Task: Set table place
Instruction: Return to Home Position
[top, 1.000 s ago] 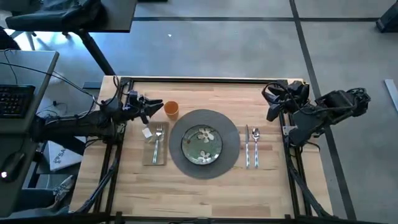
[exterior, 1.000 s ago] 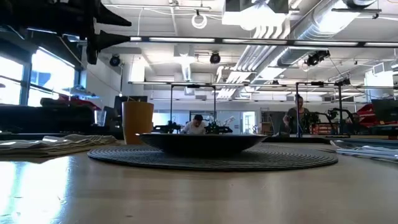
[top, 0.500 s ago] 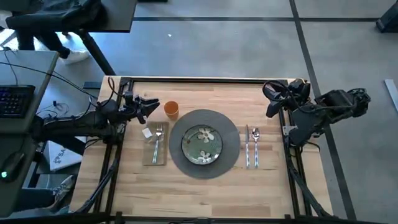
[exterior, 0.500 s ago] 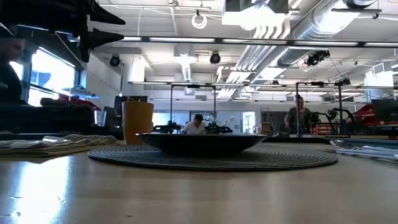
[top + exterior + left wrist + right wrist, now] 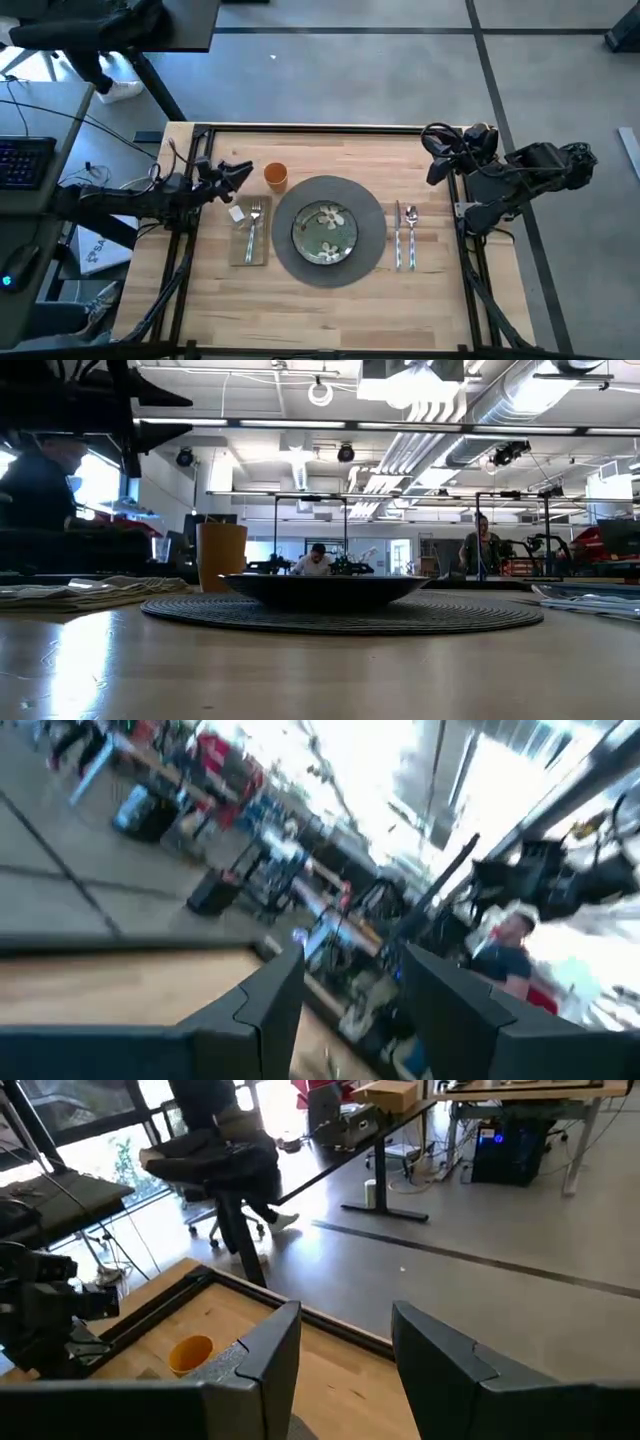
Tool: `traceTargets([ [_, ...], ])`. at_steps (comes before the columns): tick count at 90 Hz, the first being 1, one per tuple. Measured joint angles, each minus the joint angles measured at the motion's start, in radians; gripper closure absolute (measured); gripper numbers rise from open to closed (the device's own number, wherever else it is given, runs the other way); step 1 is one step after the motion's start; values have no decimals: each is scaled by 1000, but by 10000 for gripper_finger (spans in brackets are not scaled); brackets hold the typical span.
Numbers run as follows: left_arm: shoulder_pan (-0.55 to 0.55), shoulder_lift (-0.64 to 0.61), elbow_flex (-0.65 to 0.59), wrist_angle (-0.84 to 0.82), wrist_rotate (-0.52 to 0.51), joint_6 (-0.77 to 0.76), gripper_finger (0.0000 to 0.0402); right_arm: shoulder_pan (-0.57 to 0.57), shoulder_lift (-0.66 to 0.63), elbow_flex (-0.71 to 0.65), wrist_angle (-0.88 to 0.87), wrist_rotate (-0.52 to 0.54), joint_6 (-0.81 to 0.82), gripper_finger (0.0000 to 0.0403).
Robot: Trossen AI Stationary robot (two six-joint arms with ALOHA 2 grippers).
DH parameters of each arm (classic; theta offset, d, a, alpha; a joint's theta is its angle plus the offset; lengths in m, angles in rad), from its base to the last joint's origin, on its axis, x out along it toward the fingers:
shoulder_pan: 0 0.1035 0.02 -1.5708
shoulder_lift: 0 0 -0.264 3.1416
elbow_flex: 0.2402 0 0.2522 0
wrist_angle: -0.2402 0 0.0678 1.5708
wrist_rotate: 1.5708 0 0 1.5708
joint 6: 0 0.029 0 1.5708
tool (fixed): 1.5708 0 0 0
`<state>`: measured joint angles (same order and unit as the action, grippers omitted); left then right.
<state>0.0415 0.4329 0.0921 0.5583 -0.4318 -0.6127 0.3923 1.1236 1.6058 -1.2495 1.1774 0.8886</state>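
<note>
Bench (image 5: 330, 310): light wood top in a black frame, carrying the whole place setting near its middle.
Placemat (image 5: 372, 215): round, dark grey, woven, lying flat at the centre of the bench.
Plate (image 5: 325, 231): green with white flowers, smaller than the placemat and resting on the middle of it.
Cup (image 5: 276, 176): orange, upright on bare wood just beside the placemat's far-left rim.
Napkin (image 5: 262, 250): beige, laid flat just left of the placemat, its long side running front to back.
Fork (image 5: 253, 225): silver, lying lengthwise on the napkin with its tines toward the far edge.
Knife (image 5: 398, 235): on bare wood just right of the placemat, parallel to the fork.
Spoon (image 5: 410, 235): just beside the knife on its right, bowl toward the far edge.
Left pincer (image 5: 240, 172): raised above the bench's far-left part, left of the cup and apart from it, tips pointing toward the cup; released, fingers spread with nothing between them.
Right pincer (image 5: 432, 158): at the bench's far-right corner, well apart from the knife and spoon, aimed inward across the bench; released, fingers spread and empty.
</note>
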Motion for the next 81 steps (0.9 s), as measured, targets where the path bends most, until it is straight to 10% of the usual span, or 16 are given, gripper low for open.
traceTargets([
  [81, -160, -5, -80, 9, -76, 37, 248, -61, -37, 3, 112, -9, -132, 265],
])
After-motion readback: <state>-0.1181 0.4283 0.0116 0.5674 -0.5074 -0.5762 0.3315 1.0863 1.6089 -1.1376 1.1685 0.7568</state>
